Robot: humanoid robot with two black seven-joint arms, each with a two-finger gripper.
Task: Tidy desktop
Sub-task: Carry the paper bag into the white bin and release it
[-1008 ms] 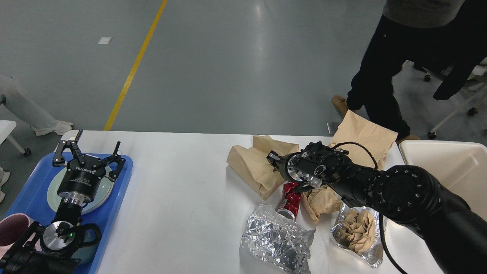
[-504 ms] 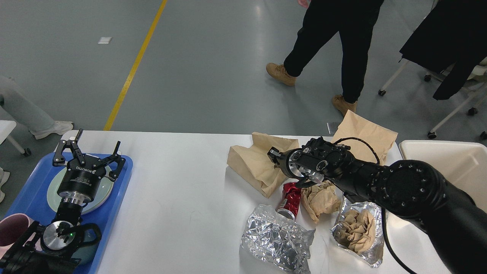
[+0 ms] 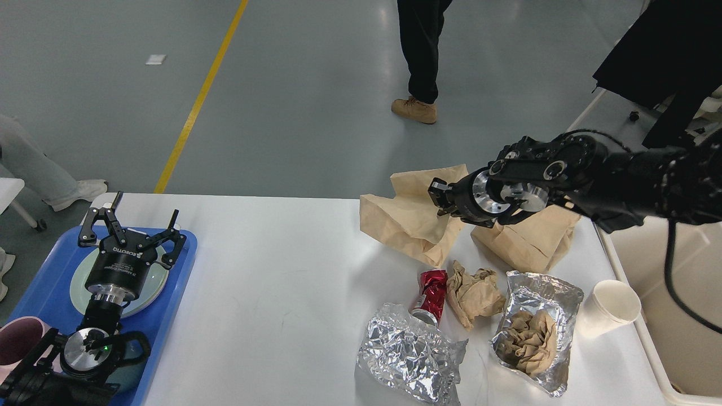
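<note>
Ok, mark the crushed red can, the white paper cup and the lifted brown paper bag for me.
crushed red can (image 3: pixel 430 293), head view, middle of its dented side.
white paper cup (image 3: pixel 613 303), head view, inside its open mouth.
lifted brown paper bag (image 3: pixel 406 223), head view, its flat front face.

Right pincer (image 3: pixel 439 197): end-on, dark, fingers indistinguishable against paper bag (image 3: pixel 409 223). Second paper bag (image 3: pixel 527 242): top hidden behind right arm. Cream bin (image 3: pixel 671 316), blue tray (image 3: pixel 39 299), pink cup (image 3: pixel 17 347): cut by frame edges. Desk (image 3: pixel 271 293): near edge cut off.
</note>
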